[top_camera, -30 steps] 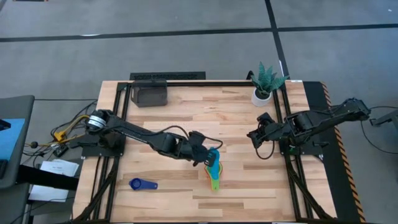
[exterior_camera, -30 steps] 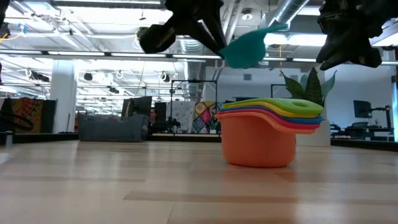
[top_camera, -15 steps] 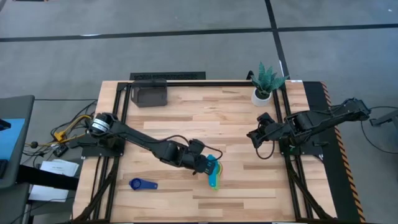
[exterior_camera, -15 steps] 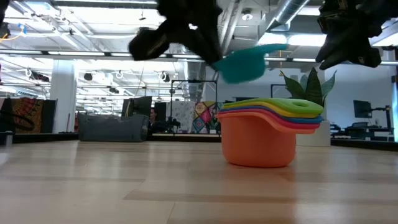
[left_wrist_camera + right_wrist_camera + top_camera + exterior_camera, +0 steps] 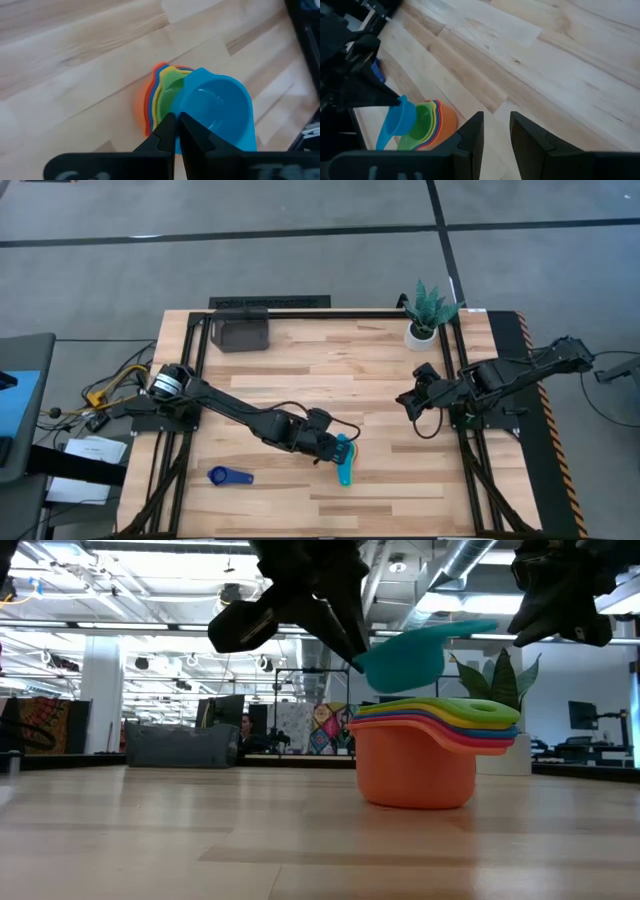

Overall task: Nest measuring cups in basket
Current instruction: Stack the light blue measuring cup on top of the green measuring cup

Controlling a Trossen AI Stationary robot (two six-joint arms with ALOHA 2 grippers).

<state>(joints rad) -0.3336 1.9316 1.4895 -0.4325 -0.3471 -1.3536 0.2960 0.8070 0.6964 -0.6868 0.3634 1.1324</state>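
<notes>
My left gripper (image 5: 333, 447) is shut on a light blue measuring cup (image 5: 345, 459) and holds it just above a nested stack of cups (image 5: 430, 755). The stack is orange outermost, then red, blue, yellow and green, and it stands on its base on the table. From above, the light blue cup hides most of the stack. A dark blue cup (image 5: 229, 476) lies alone near the table's near left part. The dark grey basket (image 5: 242, 330) sits at the far left edge. My right gripper (image 5: 408, 401) hovers open on the right side, well away from the cups. My left gripper pinches the light blue cup by its wall at the rim (image 5: 186, 131), on the side away from the handle (image 5: 468, 628). The fingers slant down from the table's left. The cup is lifted clear, tilted with its handle end higher, directly over the green cup (image 5: 167, 92).
A white pot with a green plant (image 5: 427, 313) stands at the far right corner. Black frame rails (image 5: 190, 370) run along the table's edges. Bare wood lies between the basket and the stack.
My left gripper has carried the light blue cup toward the near edge and downward. The cup now hangs right over the stack instead of beside and above it. It has tipped so that its handle points less steeply up. The right arm has kept still.
</notes>
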